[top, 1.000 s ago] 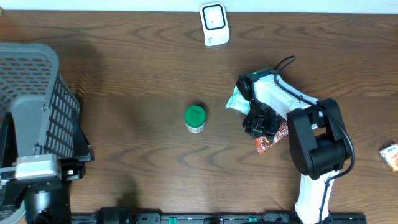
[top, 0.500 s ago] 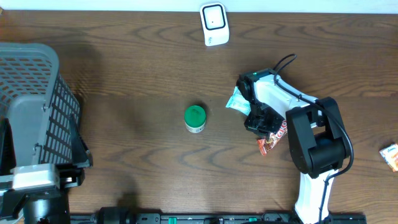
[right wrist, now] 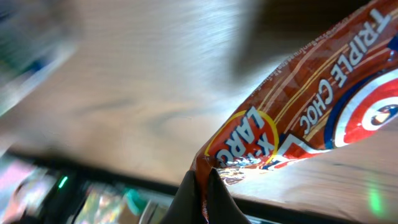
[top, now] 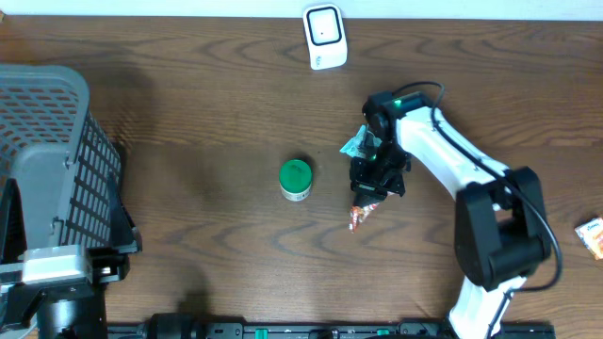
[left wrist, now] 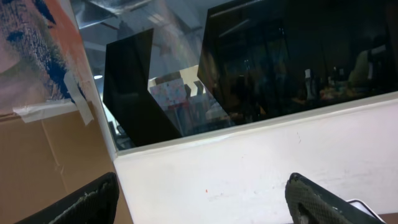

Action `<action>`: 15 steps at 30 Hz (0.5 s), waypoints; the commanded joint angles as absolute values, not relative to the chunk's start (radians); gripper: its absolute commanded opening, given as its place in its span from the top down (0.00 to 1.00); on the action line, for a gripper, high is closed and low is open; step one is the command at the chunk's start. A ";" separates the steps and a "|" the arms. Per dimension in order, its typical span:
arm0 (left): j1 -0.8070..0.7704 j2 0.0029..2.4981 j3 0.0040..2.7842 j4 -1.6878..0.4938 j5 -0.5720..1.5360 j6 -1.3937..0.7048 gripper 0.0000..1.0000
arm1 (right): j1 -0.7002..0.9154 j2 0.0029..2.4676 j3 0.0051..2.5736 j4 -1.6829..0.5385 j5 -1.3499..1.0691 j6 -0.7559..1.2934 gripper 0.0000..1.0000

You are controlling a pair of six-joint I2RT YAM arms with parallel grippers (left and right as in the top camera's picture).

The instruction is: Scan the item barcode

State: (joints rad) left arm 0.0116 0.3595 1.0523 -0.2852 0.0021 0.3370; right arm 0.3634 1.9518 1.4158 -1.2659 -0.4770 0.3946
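The right gripper (top: 378,175) was pinched shut on one end of the bar (top: 362,213), an orange chocolate wrapper. In the wrist view the fingertips (right wrist: 200,190) met on its crimped seam, and the bar (right wrist: 298,118) ran away from them over the table (top: 188,94). From overhead the bar's long axis ran from the gripper toward the near left, with its free end low over the wood, near the middle of the table.

The scanner (top: 325,37) stood at the far edge, far and a little left of the gripper. The move ahead was, I judged, a short carry left, toward the jar, to lay the bar down on the table. No barcode showed on the visible face, so which side needed presenting could not be told.

The right arm was much the nearer. The left gripper (left wrist: 202,199) hung wide and empty at the near left corner, pointing up at a wall.

The table between gripper and scanner lay open. A teal packet (top: 357,143) sat just beside the arm on its far-left side, and the dangling bar could brush it. The jar (top: 296,179) stood apart to the left, and the basket (top: 47,141) well off at the left edge.
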 commanded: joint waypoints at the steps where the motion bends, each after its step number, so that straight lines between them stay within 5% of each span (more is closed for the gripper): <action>1: 0.017 0.350 1.037 -0.284 0.019 0.339 0.14 | 0.369 1.909 1.439 -1.265 -0.622 0.274 0.98; 15: 0.017 0.350 1.003 -0.276 0.019 0.339 0.14 | 0.492 1.909 1.439 -1.133 -0.952 0.067 0.99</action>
State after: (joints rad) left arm 0.0116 0.3588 1.0111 -0.2836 0.0025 0.3374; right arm 0.4744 1.9213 1.4261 -1.1347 -0.8688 0.1219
